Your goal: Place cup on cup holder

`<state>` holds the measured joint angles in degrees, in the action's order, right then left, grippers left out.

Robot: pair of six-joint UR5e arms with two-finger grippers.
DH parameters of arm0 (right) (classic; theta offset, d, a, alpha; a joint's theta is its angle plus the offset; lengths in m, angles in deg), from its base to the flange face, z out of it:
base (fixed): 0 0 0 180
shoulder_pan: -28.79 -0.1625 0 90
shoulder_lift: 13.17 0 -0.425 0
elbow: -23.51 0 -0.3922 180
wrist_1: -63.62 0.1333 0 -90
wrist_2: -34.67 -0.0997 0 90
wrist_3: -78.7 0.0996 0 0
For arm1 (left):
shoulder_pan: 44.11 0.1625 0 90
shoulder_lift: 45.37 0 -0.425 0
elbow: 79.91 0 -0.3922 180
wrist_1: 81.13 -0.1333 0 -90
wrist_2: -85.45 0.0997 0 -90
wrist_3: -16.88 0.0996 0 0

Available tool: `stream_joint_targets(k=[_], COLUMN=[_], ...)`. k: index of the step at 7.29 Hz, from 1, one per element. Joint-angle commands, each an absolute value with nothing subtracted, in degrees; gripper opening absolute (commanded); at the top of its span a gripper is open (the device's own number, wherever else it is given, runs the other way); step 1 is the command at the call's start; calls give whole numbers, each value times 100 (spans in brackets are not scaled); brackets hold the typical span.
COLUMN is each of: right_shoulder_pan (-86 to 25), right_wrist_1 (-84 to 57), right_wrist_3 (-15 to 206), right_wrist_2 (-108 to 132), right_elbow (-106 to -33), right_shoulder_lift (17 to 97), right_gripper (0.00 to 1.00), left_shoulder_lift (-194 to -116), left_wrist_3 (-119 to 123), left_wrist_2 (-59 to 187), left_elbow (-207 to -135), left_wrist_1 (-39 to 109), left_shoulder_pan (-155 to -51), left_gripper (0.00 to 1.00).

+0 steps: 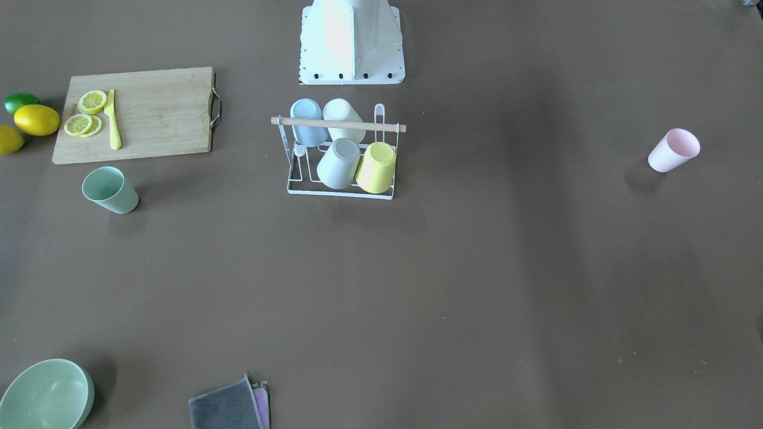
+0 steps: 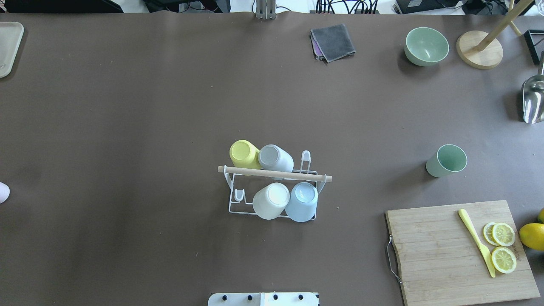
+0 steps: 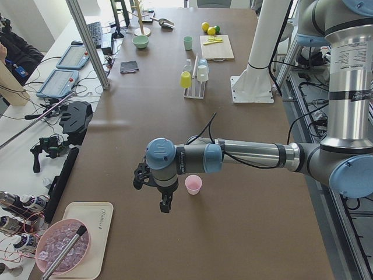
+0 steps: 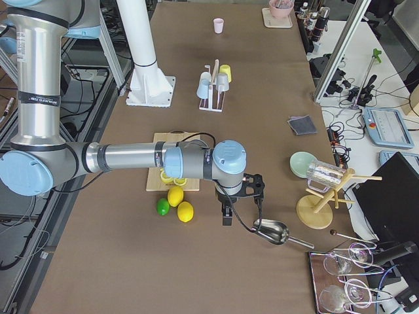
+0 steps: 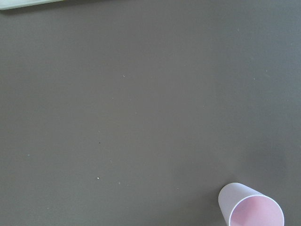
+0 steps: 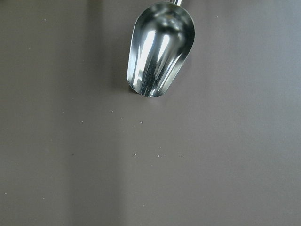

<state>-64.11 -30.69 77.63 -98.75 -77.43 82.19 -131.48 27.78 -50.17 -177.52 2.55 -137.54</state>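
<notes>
The white wire cup holder (image 1: 337, 124) with a wooden dowel handle stands mid-table near the robot base, also in the overhead view (image 2: 272, 173). It carries a yellow, a grey, a white and a blue cup upside down. A pink cup (image 1: 673, 150) stands upright on the table's left end, also in the left wrist view (image 5: 251, 211). A green cup (image 2: 446, 160) stands near the cutting board. My left gripper (image 3: 165, 204) hangs beside the pink cup; I cannot tell if it is open. My right gripper (image 4: 226, 214) hangs by the metal scoop; I cannot tell its state.
A wooden cutting board (image 2: 442, 259) holds lemon slices and a yellow knife, with lemons and a lime beside it. A metal scoop (image 6: 160, 52), a green bowl (image 2: 426, 46), a grey cloth (image 2: 332, 41) and a wooden stand (image 2: 479, 49) lie at the right far side.
</notes>
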Motion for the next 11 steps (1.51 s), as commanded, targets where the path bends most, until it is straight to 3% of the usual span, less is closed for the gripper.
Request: stream_joint_targets(k=[1, 7, 11], right_shoulder_pan=[-6411, -6411, -6411], right_wrist_1=[-3069, -3069, -3069], right_wrist_3=[7765, 7773, 7773], right_wrist_2=[-9883, -9875, -9883], right_elbow=[-7704, -7704, -7695], right_shoulder_lift=[8219, 8219, 8219], right_gripper=[100, 100, 100], left_shoulder_lift=[-13115, -13150, -13368], left_wrist_3=[2769, 2777, 2778], left_wrist_2=[-4991, -5017, -4947], left_elbow=[-17651, -17703, -17729], left_wrist_1=[725, 738, 712], left_shoulder_pan=[-13754, -13728, -13167], left_gripper=[98, 98, 98])
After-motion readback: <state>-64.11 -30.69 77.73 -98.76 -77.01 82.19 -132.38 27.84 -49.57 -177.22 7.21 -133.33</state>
